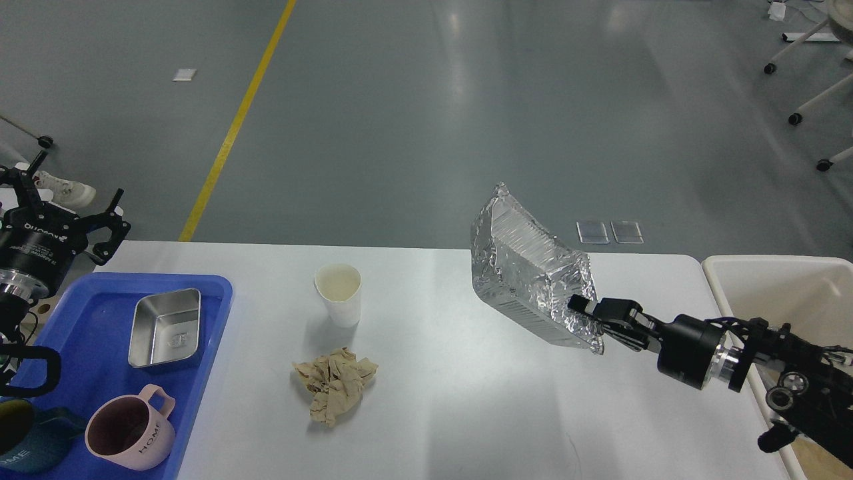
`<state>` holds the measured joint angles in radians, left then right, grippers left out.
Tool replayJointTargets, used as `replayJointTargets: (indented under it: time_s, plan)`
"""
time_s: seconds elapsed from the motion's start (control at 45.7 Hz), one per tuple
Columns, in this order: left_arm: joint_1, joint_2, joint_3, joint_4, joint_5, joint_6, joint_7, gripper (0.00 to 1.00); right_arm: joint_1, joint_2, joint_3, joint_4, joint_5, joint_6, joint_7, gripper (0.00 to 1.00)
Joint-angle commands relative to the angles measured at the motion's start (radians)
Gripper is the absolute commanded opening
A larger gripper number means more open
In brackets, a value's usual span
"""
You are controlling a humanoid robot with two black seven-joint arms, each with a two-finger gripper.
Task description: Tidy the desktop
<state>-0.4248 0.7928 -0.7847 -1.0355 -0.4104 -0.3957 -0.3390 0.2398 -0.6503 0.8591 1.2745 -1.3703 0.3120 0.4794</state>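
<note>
The white desktop (466, 413) fills the lower part of the head view. My right gripper (585, 313) is shut on the near right rim of a crumpled foil tray (526, 273) and holds it above the desktop, tilted steeply on edge. A white paper cup (339, 294) stands upright left of centre. A crumpled brown paper napkin (335, 384) lies in front of it. My left gripper (56, 200) is open and empty, raised beyond the far left corner of the desktop.
A blue tray (208, 333) at the left holds a steel dish (166, 327), a pink mug (130, 431) and a dark teal mug (23, 445). An off-white bin (780, 283) stands off the right edge. Chair legs on castors (796, 119) stand far right.
</note>
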Motion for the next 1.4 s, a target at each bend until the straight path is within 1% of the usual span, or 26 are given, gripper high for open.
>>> replayJointTargets:
  time_s: [0.0, 0.131, 0.263, 0.329, 0.394, 0.613, 0.745, 0.789, 0.92, 0.986, 1.161, 1.205, 1.292, 1.336, 1.38]
  plan:
    - [0.000, 0.002, -0.001, 0.000, 0.027, 0.006, -0.002, 0.96, -0.034, 0.020, -0.006, 0.000, -0.156, -0.047, -0.040, 0.00]
    - [-0.003, 0.002, -0.002, -0.001, 0.062, 0.029, -0.002, 0.96, -0.024, -0.028, -0.044, 0.003, -0.161, -0.047, -0.125, 0.00]
    - [-0.005, 0.000, -0.002, -0.001, 0.090, 0.046, -0.002, 0.96, 0.045, -0.083, -0.092, 0.005, -0.159, -0.045, -0.163, 0.00]
    - [-0.005, -0.001, -0.002, -0.001, 0.100, 0.051, -0.002, 0.96, 0.101, -0.094, -0.146, 0.003, -0.159, -0.045, -0.188, 0.00]
    - [-0.006, -0.003, -0.002, -0.001, 0.114, 0.052, -0.002, 0.96, 0.151, -0.094, -0.201, -0.001, -0.158, -0.045, -0.202, 0.00]
    - [-0.005, 0.000, 0.001, -0.003, 0.192, 0.047, -0.009, 0.96, 0.266, -0.094, -0.327, -0.021, -0.148, -0.045, -0.223, 0.00]
    - [-0.002, 0.000, -0.005, -0.006, 0.257, 0.047, -0.018, 0.96, 0.332, -0.094, -0.385, -0.024, -0.113, -0.042, -0.223, 0.00]
    - [-0.002, -0.001, -0.005, -0.006, 0.269, 0.047, -0.032, 0.96, 0.349, -0.094, -0.394, -0.029, -0.086, -0.031, -0.223, 0.00]
    - [0.000, 0.002, -0.004, -0.006, 0.324, 0.043, -0.103, 0.96, 0.398, -0.083, -0.433, -0.066, -0.070, -0.027, -0.223, 0.00]
    - [0.003, 0.003, -0.004, -0.006, 0.390, 0.049, -0.124, 0.96, 0.420, -0.069, -0.446, -0.076, -0.067, -0.024, -0.223, 0.00]
    - [0.011, 0.023, -0.018, -0.006, 0.467, 0.058, -0.127, 0.96, 0.463, -0.037, -0.477, -0.110, -0.018, -0.011, -0.222, 0.00]
    - [0.017, 0.042, -0.018, -0.006, 0.469, 0.083, -0.127, 0.96, 0.473, -0.032, -0.485, -0.122, -0.016, -0.013, -0.220, 0.00]
    - [0.035, 0.068, -0.019, -0.034, 0.475, 0.162, -0.129, 0.96, 0.478, -0.028, -0.488, -0.130, -0.015, -0.011, -0.220, 0.00]
    - [0.037, 0.081, -0.019, -0.063, 0.490, 0.173, -0.130, 0.96, 0.478, -0.026, -0.488, -0.130, -0.015, -0.011, -0.220, 0.00]
    - [0.037, 0.086, -0.021, -0.087, 0.527, 0.167, -0.130, 0.96, 0.478, -0.023, -0.488, -0.132, -0.015, -0.013, -0.222, 0.00]
